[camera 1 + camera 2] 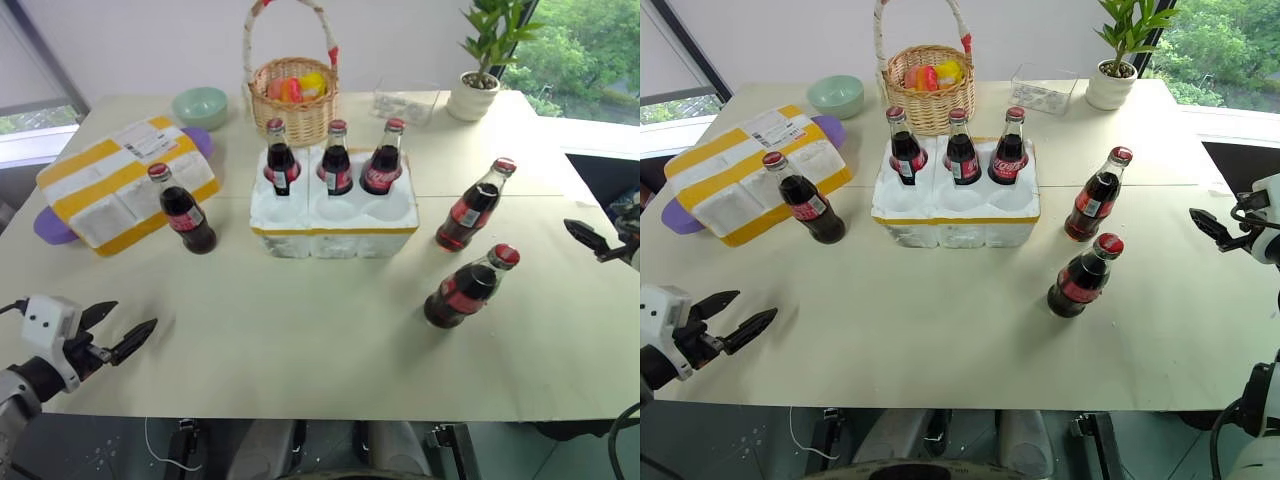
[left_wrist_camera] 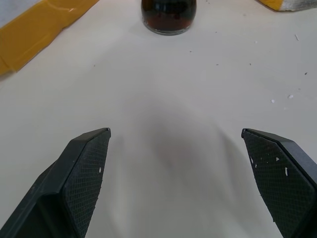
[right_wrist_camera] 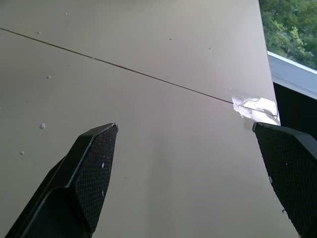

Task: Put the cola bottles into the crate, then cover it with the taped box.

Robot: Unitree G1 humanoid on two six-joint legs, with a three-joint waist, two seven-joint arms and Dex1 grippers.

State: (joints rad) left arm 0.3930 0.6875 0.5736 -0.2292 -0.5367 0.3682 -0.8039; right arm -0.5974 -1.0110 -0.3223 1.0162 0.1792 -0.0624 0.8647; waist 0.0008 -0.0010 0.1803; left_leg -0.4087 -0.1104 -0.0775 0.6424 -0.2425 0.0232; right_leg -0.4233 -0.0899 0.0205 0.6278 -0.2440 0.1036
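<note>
**Three bottles seated, three loose on the table**

Three small glass cola bottles with red caps and red labels (image 1: 336,158) stand in the far row of wells of the low white foam crate with a yellow tape band round its upper rim, which sits at the middle of the pale table (image 1: 300,350); its near row of wells is open. The label script on the bottles is white on red but too small to read. A fourth bottle (image 1: 183,210) stands on the table towards the left edge, just beside the large white foam box with broad yellow tape stripes, a white shipping label and purple ends (image 1: 120,185); the label's print cannot be read. Two more bottles (image 1: 475,205) (image 1: 470,287) stand towards the right edge, apart from the crate and from each other.

The left gripper (image 1: 118,330) is held low over the near left corner, pointing towards the table's middle, its two black fingers (image 2: 84,168) spread wide with nothing between them. The right gripper (image 1: 1215,232) hangs at the right edge, its fingers (image 3: 91,168) likewise wide apart and empty.

A broad bare stretch lies between the near edge and the crate. Along the far edge stand a green bowl (image 1: 200,106), a wicker basket (image 1: 293,100), a clear container (image 1: 405,102) and a potted plant (image 1: 478,80).
</note>
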